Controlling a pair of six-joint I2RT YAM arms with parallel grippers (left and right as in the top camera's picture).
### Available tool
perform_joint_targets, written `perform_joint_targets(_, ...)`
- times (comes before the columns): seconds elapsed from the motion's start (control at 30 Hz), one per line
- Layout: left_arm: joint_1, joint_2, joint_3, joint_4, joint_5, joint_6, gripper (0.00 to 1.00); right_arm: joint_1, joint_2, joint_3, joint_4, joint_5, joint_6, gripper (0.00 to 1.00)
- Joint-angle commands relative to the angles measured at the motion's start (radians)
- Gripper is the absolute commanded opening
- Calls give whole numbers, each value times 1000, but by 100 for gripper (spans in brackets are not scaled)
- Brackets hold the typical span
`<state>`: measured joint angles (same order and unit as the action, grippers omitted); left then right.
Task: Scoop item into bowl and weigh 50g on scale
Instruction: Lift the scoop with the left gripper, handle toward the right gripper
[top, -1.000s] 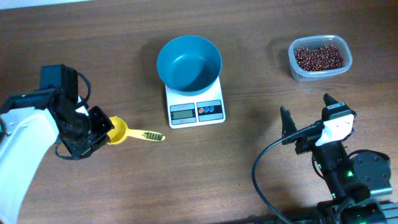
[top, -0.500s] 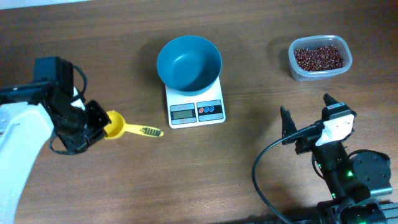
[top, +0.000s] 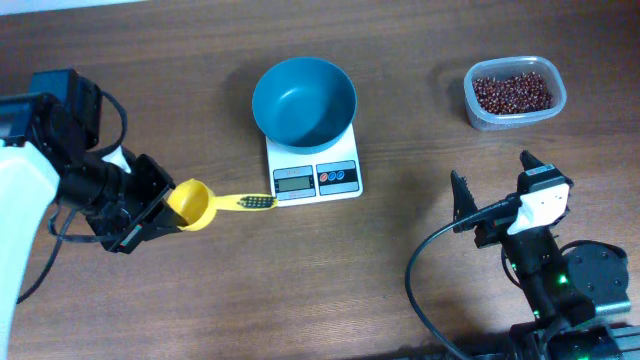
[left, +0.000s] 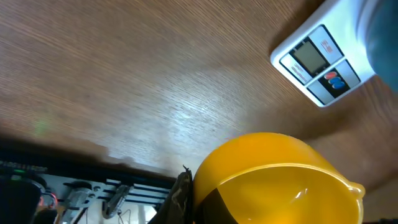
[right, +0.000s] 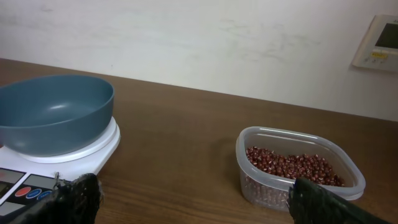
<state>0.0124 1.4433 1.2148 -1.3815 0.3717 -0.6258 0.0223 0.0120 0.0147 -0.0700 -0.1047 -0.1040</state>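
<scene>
Beans (top: 512, 92): dark red-brown, heaped loose inside clear tub (top: 556, 100) at 2 o'clock of worktop (top: 350, 290), well apart from everything else; from right wrist, a low layer behind the tub's near wall.

Bowl (top: 303, 100): teal-blue, round, deep, upright; seated on platform of scale (top: 345, 160), just toward 12 o'clock from worktop centre; overhanging the platform on its 12 o'clock side.

Scale: white, square; display and red and blue buttons on the strip facing 6 o'clock; figures on display too small to read.

Scoop (top: 197, 203): yellow, at 8 o'clock of scale; cup end toward 9 o'clock, handle pointing toward 3 o'clock; handle tip at the scale's 7 o'clock corner, touching or merely overlapping from above, cannot tell.

Left pincer (top: 160, 208): at 9 o'clock of worktop; clamped shut on the scoop's cup; from left wrist, yellow cup filling the lower frame beside one dark finger (left: 180, 196), scale toward 1 o'clock beyond it.

Right pincer (top: 494, 178): at 4 o'clock of worktop; jaws spread wide, gripping nothing; at 6 o'clock of the tub and well apart from it; from right wrist, both fingertips at the bottom edge, bowl at 10 o'clock, tub at 4 o'clock.
</scene>
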Motion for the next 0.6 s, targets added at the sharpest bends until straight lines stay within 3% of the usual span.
perform_joint_targets(0.0, -3, -15, 17, -16, 113, -10, 0, 12, -6, -9, 0, 5, 11, 99)
perform_joint_targets(0.3, -3, -69, 17, -70, 120, -12, 0, 12, -6, -9, 0, 5, 11, 99)
perform_joint_targets(0.4, -3, -69, 17, -48, 122, -117, 0, 10, -6, -9, 4, -2, 12, 99)
perform_joint_targets(0.47, -3, -69, 17, -23, 122, -203, 0, 10, -6, -9, 12, -166, 158, 99)
perform_joint_targets(0.57, -3, -69, 17, -10, 122, -253, 0, 10, -6, -9, 21, -381, 689, 99)
